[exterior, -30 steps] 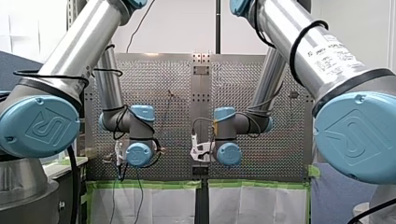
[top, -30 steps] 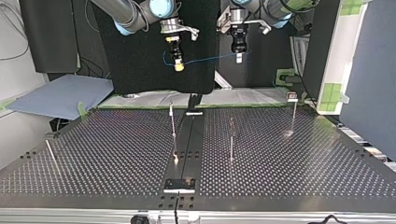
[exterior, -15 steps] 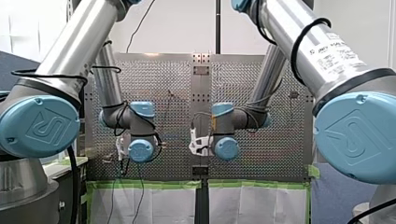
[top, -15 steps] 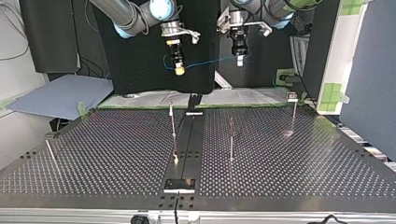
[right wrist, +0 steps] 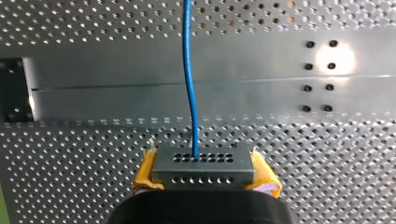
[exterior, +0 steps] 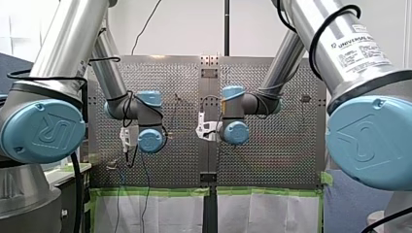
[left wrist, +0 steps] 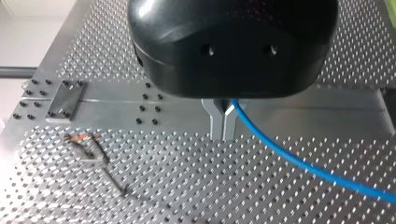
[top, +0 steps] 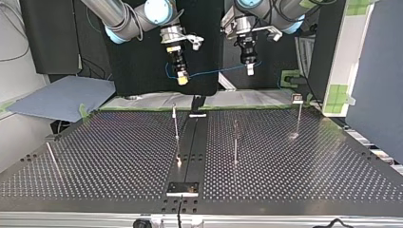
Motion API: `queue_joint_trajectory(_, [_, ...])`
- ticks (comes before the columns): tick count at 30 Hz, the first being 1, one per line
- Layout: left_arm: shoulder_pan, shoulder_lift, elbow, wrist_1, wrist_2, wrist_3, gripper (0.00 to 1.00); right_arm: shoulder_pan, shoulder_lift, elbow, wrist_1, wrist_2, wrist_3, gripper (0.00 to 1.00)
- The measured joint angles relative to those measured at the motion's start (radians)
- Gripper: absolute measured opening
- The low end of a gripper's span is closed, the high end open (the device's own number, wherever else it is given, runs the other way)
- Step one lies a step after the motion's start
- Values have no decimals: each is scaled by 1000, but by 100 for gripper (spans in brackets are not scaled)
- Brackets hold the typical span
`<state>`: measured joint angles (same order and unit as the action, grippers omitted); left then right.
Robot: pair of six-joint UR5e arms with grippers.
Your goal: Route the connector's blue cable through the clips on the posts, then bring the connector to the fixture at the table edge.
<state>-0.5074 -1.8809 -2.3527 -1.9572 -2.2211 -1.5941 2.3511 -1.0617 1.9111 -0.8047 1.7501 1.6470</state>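
**Finding 1.** My right pincer [top: 181,78] was closed on the connector [right wrist: 203,166]. In the right wrist view the grey, hole-dotted block sat square between the two yellow pads [right wrist: 145,170], touching both. The blue cable [right wrist: 188,70] left the block's face and ran straight ahead of the pincer.

**Finding 2.** My left pincer [left wrist: 223,133] was narrow. Its metal fingers [left wrist: 217,121] were pressed together with the cable nipped near their root. From there the cable trailed away beside them, clear of the table [left wrist: 163,186].

**Finding 3.** In the top view both pincers hung well above the table, the left at 3 o'clock of the right. The cable's long axis ran 9-to-3 between them, nearly level, with a small bow on the right pincer's 9 o'clock side. No part of it touched a post.

**Finding 4.** The posts stood toward 6 o'clock of both pincers.
- One post [top: 176,121] lay almost dead at 6 o'clock of the right pincer.
- A second post [top: 235,142] lay at about 7 o'clock of the left pincer.
- A third post [top: 299,116] lay at about 4 o'clock of the left pincer.

The clips were too small to read.

**Judgement.** Routing had not yet begun. The span lay crosswise above the posts and would have to travel toward 6 o'clock to meet them. The right arm, carrying the connector, was the nearer to the first post. A dark plate [top: 183,188] at the table's 6 o'clock edge was probably the fixture, and it was well apart from the connector.
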Motion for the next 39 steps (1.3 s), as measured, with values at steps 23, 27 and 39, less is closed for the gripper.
queue_joint_trajectory(23, [61, 207, 136, -207, 7, 3, 0, -90, -213, -81, 118, -68, 29, 0])
queue_joint_trajectory(27, [71, 240, 169, -241, 36, 2, 0, -105, -236, -104, 145, -73, 28, 0])
queue_joint_trajectory(39, [129, 261, 269, -347, 142, -19, 0, -160, -223, -131, 175, -108, 31, 0])
